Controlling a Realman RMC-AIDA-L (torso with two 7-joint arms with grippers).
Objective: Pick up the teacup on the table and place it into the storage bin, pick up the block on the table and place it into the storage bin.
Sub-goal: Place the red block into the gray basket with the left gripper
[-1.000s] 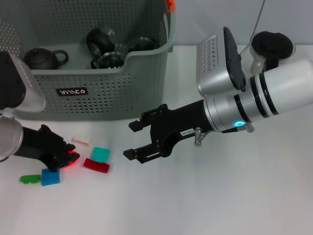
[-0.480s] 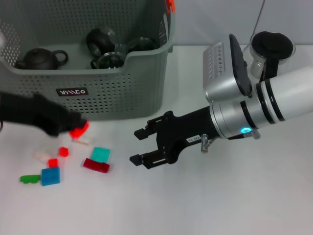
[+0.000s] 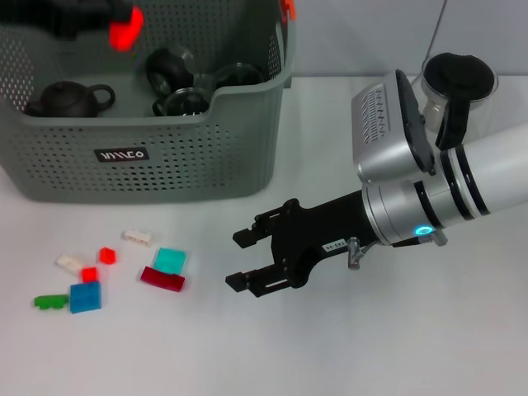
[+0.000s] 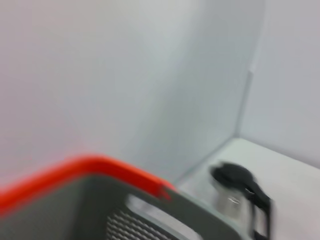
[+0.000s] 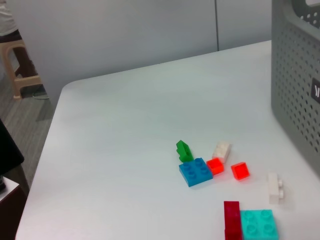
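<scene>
The large grey-green perforated plastic storage bin (image 3: 157, 124) occupies the 10 to 12 o'clock sector of the white table (image 3: 346, 346) in the head view. It carries a small black label with white lettering (image 3: 121, 154) on its near wall and an orange tab (image 3: 288, 10) at its rim. Inside it are a dark clay teapot (image 3: 70, 97), a dark round teacup (image 3: 169, 68) and two further dark cups (image 3: 186, 101).

The right arm, white and silver with a black forearm, enters from 3 o'clock. The right gripper (image 3: 252, 260) sits low over the table near centre, fingers spread apart, nothing between them.

The left gripper (image 3: 82, 15) is at 11 o'clock, above the bin interior. It appears blurred. A red block (image 3: 124, 33) glows at its tip, above the bin's inside; it is clamped in the gripper.

A clear glass jug with a black lid (image 3: 454, 82) stands at 2 o'clock.

Loose blocks lie on the table at 8 o'clock, just in front of the bin:
- teal square block (image 3: 170, 260), touching the dark red flat block (image 3: 162, 279);
- blue square block (image 3: 85, 297);
- green block (image 3: 51, 301), beside the blue one;
- white block (image 3: 136, 237);
- second white block (image 3: 70, 263);
- two small red blocks (image 3: 107, 255).
</scene>
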